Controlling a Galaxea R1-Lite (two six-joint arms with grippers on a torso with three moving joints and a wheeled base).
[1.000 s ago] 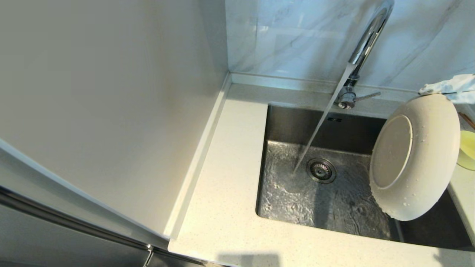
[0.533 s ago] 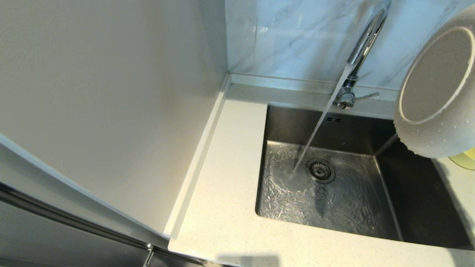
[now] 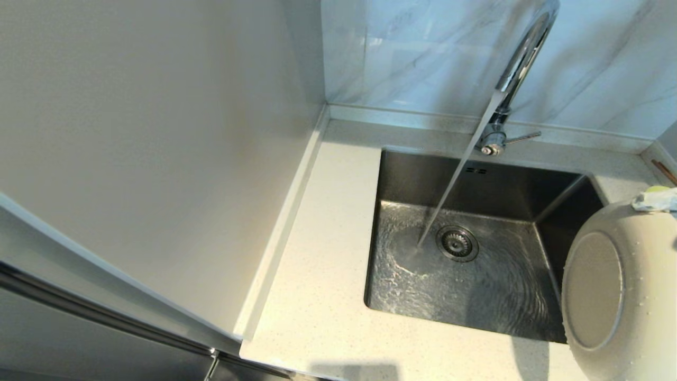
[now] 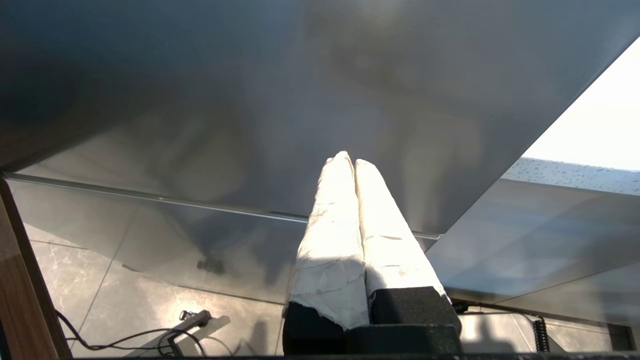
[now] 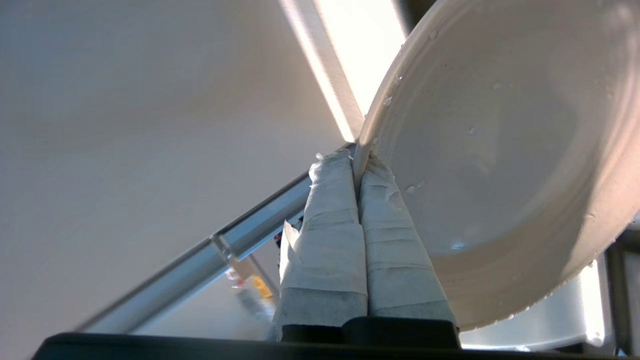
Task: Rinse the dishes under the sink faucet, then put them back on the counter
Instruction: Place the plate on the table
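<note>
Now your right end effector (image 5: 357, 167) pinches the rim of the plate (image 3: 619, 296), its two wrapped fingers (image 5: 325, 220) squeezed tight on the thin edge. You hold the plate by the rim because that is the only part thin enough to fit between them. The plate stands on its edge below the end effector, with its foot ring facing the sink (image 3: 465, 264). It is wet, with drops on it, and holding it tipped like this probably lets the water run off.

The plate hangs at the sink's near right corner, partly over the tabletop (image 3: 328, 296). So you seem to be taking it out of the water and back to the tabletop. The faucet (image 3: 515, 74) is off to the side of the end effector, and its water falls into the sink well apart from the plate.

A bit of the small yellow bowl (image 3: 658, 189) peeks out just beside the end effector, behind the plate.

Your left end effector (image 4: 348, 165) is parked down low by the cabinet, shut and holding nothing.
</note>
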